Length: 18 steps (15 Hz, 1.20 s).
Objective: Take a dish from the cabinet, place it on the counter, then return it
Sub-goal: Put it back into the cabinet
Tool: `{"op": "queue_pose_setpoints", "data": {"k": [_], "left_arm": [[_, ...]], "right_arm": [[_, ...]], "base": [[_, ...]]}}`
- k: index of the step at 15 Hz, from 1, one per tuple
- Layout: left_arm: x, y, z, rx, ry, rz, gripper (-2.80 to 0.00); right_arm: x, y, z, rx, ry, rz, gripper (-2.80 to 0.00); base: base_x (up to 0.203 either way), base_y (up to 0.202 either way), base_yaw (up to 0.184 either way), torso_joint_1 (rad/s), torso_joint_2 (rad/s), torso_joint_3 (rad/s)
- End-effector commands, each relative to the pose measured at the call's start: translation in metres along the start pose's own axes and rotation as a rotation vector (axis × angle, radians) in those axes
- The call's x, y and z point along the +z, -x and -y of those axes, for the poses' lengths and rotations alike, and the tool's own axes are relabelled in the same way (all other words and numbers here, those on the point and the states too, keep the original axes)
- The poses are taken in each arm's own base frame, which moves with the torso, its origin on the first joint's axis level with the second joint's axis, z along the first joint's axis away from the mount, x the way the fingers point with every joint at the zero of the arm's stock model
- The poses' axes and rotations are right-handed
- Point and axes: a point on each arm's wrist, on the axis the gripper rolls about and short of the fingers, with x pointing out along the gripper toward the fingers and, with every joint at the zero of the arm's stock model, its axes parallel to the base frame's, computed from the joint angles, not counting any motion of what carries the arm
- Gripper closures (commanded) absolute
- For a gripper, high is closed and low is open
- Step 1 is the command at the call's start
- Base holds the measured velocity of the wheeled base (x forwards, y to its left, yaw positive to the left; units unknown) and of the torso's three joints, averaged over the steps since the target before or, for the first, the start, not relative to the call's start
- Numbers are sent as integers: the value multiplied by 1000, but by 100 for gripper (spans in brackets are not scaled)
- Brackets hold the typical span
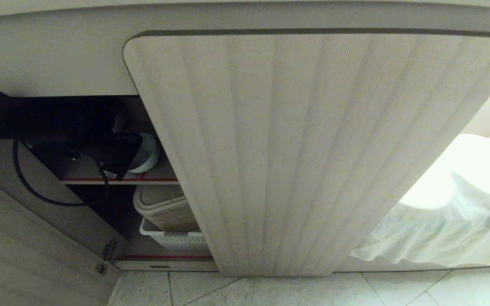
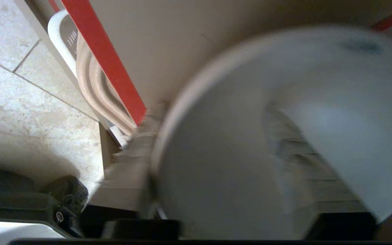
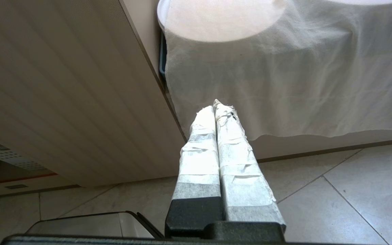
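The right gripper hangs low over the pale tiled floor, its two white-taped fingers pressed together and holding nothing; only the right wrist view shows it. Past it hangs a white draped cloth, which the head view places right of the shut beige ribbed door.

The left gripper reaches into the open left half of the low cabinet, at the upper red-edged shelf. In the head view it is a dark mass that hides its own fingers, with the small round white ceramic bowl just beyond it, sitting on that shelf. The left wrist view fills with the bowl, blurred; one taped finger lies outside the rim and another shows inside the bowl, so the gripper straddles the wall, but it stands loose.

On the lower shelf a tan lidded bin rests in a white perforated basket. The worktop's front edge runs along the top.
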Motion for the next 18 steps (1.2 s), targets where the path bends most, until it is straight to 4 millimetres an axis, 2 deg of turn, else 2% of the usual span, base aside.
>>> {"op": "queue_pose_setpoints", "data": {"k": [1, 18], "left_arm": [[1, 1, 1, -3, 9, 2, -280], [1, 14, 8, -43, 44, 21, -280]], "right_arm": [[0, 0, 0, -1, -1, 1, 0], [0, 0, 0, -1, -1, 2, 0]], "base": [[0, 0, 0, 0, 0, 0], [0, 0, 0, 0, 0, 0]]}}
